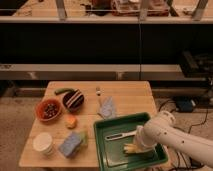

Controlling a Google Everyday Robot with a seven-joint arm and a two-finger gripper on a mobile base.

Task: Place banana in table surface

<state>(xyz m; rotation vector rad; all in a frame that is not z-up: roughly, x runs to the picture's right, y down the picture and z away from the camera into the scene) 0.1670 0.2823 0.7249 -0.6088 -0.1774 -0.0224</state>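
Observation:
The banana (pixel 129 148) is a small pale yellow piece lying in the green plastic tray (pixel 107 150) at the table's front right. My gripper (pixel 137 145) is down in the tray right at the banana's right end, at the tip of the white arm (pixel 172 140). A white brush (pixel 121 135) lies in the tray just behind the banana. The table surface (pixel 125 97) is light tan wood.
On the table stand a red bowl (pixel 48 110), a dark striped bowl (pixel 73 99), a slim green vegetable (pixel 63 91), an orange-yellow lump (pixel 71 121), a white cup (pixel 43 143), a blue sponge (pixel 72 144), a grey cloth (pixel 107 107) and a small utensil (pixel 98 92).

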